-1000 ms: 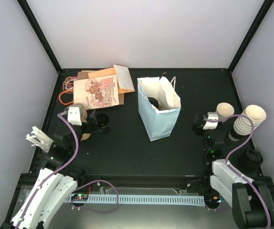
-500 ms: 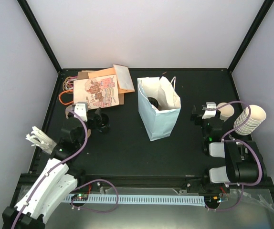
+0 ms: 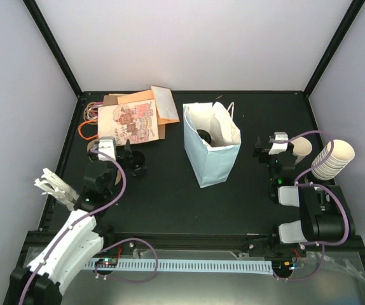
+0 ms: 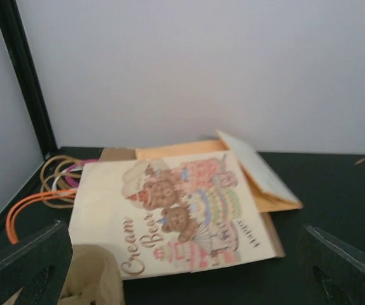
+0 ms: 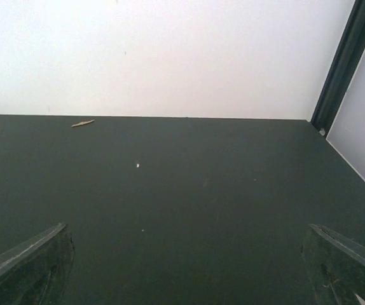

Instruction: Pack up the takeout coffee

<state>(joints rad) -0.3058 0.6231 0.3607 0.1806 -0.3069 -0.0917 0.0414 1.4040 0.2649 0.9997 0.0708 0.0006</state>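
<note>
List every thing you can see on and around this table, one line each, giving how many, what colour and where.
takeout coffee: 2, black lids; one inside the light blue bag, one on the table by the left pincer
light blue bag: 1, light blue, upright and open, centre
flat paper bags: one pile, printed cream, orange and brown, back left
lidless cup: 1, cream, right side
stacked cups: 1 stack, cream, right edge
white item: 1, left edge, kind unclear
table: 1, black
left pincer: 1, black, open, facing the flat paper bags
right pincer: 1, black, open, over bare table
</note>
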